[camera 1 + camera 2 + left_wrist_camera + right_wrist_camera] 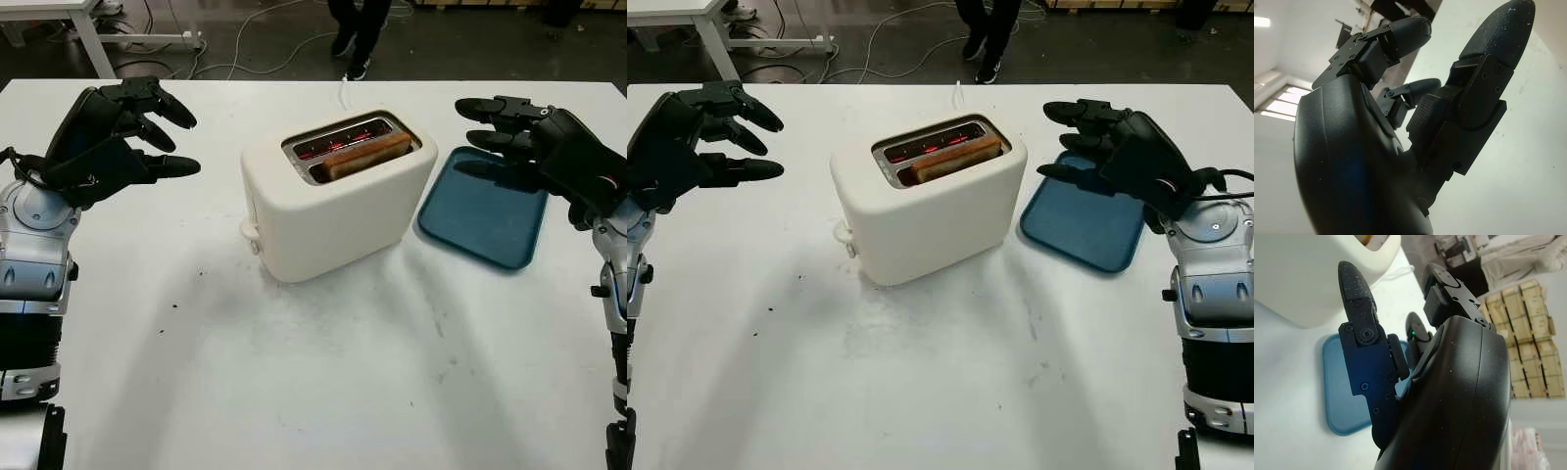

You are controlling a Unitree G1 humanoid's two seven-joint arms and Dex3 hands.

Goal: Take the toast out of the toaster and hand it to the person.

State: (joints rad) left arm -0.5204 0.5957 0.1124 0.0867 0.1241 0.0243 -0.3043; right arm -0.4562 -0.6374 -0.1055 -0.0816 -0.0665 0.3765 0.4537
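Sitting in the toaster's [338,196] front slot, the toast [366,156] pokes up; beside it lies a bare tray [485,211]. Left hand [118,132] and right hand [524,142] hover wide, holding nothing.

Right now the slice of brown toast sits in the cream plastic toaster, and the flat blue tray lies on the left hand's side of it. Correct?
Not quite. The slice of brown toast does sit in the cream plastic toaster, but the left eye view shows the flat blue tray on the right hand's side.
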